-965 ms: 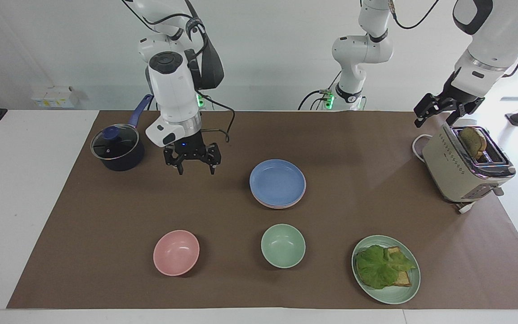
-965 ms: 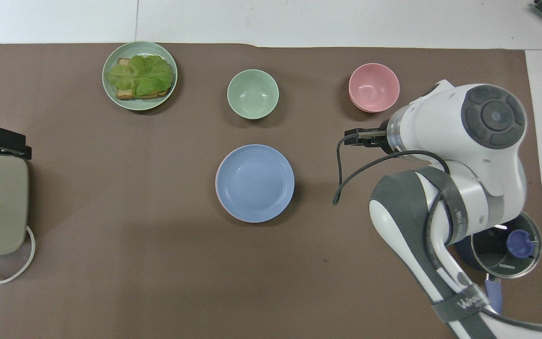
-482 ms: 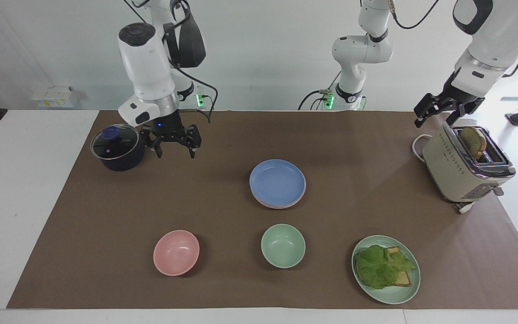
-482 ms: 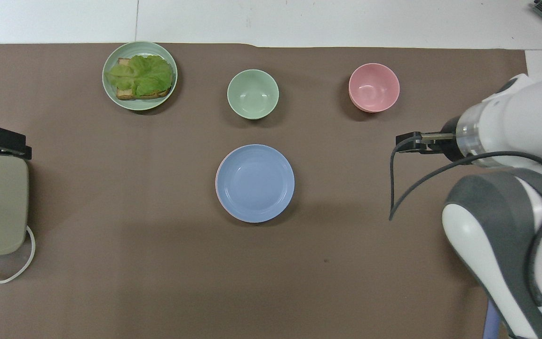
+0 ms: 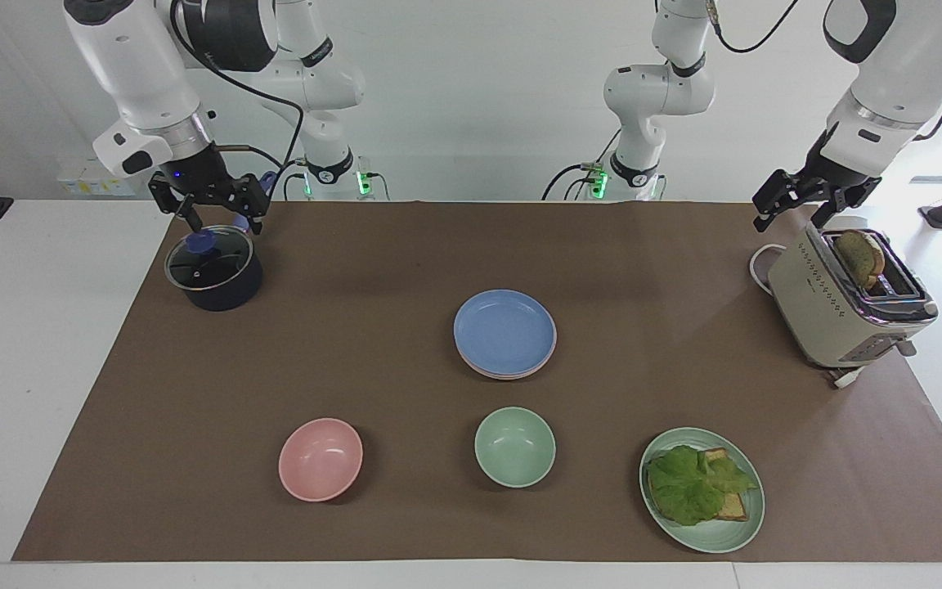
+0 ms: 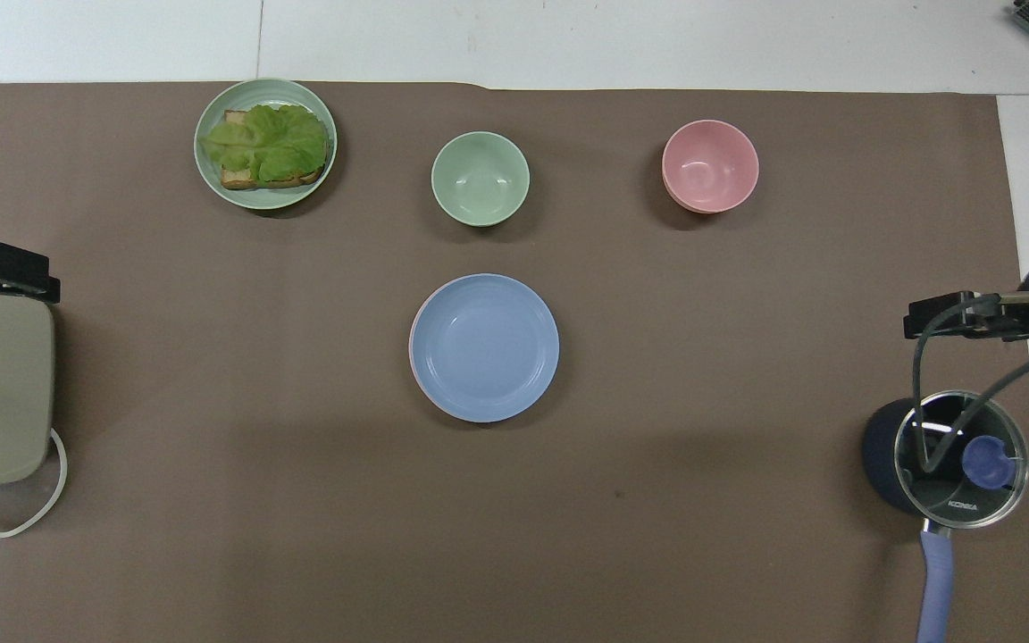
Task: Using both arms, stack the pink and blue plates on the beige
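The blue plate [image 5: 504,329] tops a stack in the middle of the brown mat. The pink plate's rim [image 6: 414,350] peeks out under it. The beige plate is hidden beneath them. My right gripper [image 5: 226,222] hangs open and empty over the lidded pot, well away from the stack toward the right arm's end of the table. My left gripper [image 5: 788,219] stands open and empty over the toaster's end, where the left arm waits.
A dark pot with a glass lid [image 5: 213,270] sits at the right arm's end, a beige toaster [image 5: 835,315] holding bread at the left arm's end. Farther from the robots lie a pink bowl [image 5: 320,458], a green bowl [image 5: 515,447] and a green plate [image 5: 716,536] with lettuce on toast.
My right arm has swung away from beside the plate stack toward its own end of the table and risen; its gripper now hangs over the pot. The left arm and the plates have not moved.
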Action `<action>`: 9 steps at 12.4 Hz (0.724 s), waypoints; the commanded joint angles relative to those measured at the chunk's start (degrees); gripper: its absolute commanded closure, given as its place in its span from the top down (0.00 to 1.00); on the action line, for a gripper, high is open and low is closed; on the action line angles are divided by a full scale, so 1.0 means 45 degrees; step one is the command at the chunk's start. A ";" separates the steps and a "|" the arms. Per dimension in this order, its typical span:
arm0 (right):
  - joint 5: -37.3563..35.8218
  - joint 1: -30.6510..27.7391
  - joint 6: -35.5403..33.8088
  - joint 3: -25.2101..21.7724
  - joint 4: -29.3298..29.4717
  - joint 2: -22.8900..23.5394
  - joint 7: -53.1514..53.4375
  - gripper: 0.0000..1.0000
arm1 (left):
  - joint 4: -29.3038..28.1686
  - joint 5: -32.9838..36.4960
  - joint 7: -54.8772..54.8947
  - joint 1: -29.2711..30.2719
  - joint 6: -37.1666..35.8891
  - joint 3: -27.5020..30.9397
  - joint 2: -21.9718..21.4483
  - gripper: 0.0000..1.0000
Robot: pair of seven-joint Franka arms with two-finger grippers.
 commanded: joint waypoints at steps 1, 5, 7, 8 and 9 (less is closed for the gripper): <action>-0.0257 -0.0066 -0.1505 0.0276 0.1867 0.0043 -0.0236 1.00 | -0.0078 0.0062 0.0149 0.0074 -0.0133 -0.0037 -0.0137 1.00; -0.0414 0.0266 -0.2002 0.0335 0.2426 0.0123 -0.0744 1.00 | -0.0078 0.0082 0.0149 0.0093 -0.0133 -0.0037 -0.0137 1.00; -0.0199 0.0168 -0.2038 0.0238 0.2424 0.0142 -0.0764 1.00 | -0.0078 0.0082 0.0149 0.0074 -0.0152 -0.0037 -0.0137 1.00; -0.0295 0.0149 -0.2213 0.0238 0.2482 0.0162 -0.0764 1.00 | -0.0078 0.0082 0.0130 0.0074 -0.0133 -0.0037 -0.0137 1.00; -0.0431 0.0129 -0.2544 0.0218 0.2637 0.0258 -0.0802 1.00 | -0.0078 0.0082 0.0149 0.0074 -0.0152 -0.0037 -0.0137 1.00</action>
